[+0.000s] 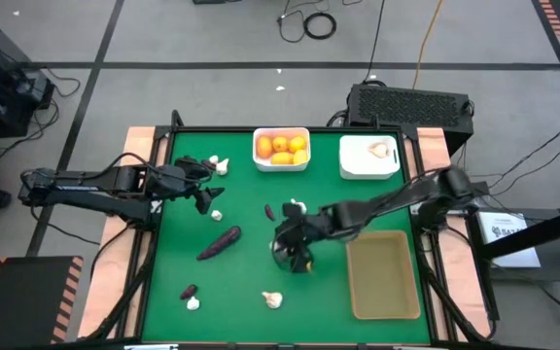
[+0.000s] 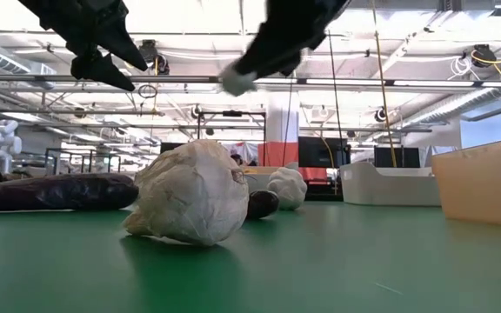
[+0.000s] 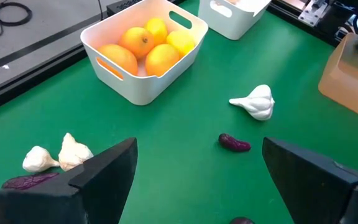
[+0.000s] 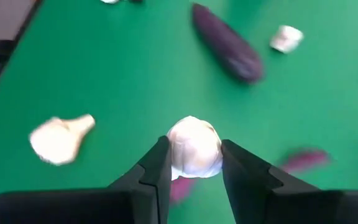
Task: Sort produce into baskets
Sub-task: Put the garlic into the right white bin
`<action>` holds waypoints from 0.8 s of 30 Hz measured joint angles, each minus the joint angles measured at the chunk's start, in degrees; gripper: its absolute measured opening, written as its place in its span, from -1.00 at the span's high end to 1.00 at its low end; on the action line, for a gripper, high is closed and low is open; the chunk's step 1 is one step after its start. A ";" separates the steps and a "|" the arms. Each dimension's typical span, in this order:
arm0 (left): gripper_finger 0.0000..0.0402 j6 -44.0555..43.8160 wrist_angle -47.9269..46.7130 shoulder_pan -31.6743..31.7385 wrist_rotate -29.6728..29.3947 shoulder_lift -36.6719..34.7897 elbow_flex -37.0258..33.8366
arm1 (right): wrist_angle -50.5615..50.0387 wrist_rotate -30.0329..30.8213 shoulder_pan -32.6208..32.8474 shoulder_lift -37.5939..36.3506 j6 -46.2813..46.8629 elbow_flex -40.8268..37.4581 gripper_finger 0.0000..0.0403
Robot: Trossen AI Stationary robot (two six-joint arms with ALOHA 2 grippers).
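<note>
My right gripper point(image 4: 194, 163) is shut on a white garlic bulb point(image 4: 194, 146) above the middle of the green table point(image 1: 251, 272); the low view shows the bulb point(image 2: 237, 82) high in the air. My left gripper point(image 3: 194, 177) waits open over the table's left part, with nothing between its fingers. One white basket point(image 1: 281, 149) holds orange fruits, another point(image 1: 369, 156) holds a garlic bulb, and the tan tray point(image 1: 384, 274) lies at the right. A long purple piece point(image 1: 220, 242), small purple pieces point(image 1: 189, 291) and garlic bulbs point(image 1: 273, 300) lie loose on the table. My right gripper pinches the garlic bulb by its two opposite sides point(image 4: 178, 152) between its two fingers. The fingers slant down, coming from the table's right side. The bulb is lifted clear of the table.
A black box with a grille point(image 1: 411, 102) stands beyond the far edge. Two garlic bulbs point(image 3: 58, 155) and a small purple piece point(image 3: 235, 144) lie ahead of the left gripper. Green table surface lies open between the loose pieces and the tray.
</note>
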 joint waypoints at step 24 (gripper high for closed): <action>-0.74 0.39 -0.04 0.00 0.42 0.00 0.02 | -43.08 5.83 -28.26 -20.56 -3.02 0.00 0.45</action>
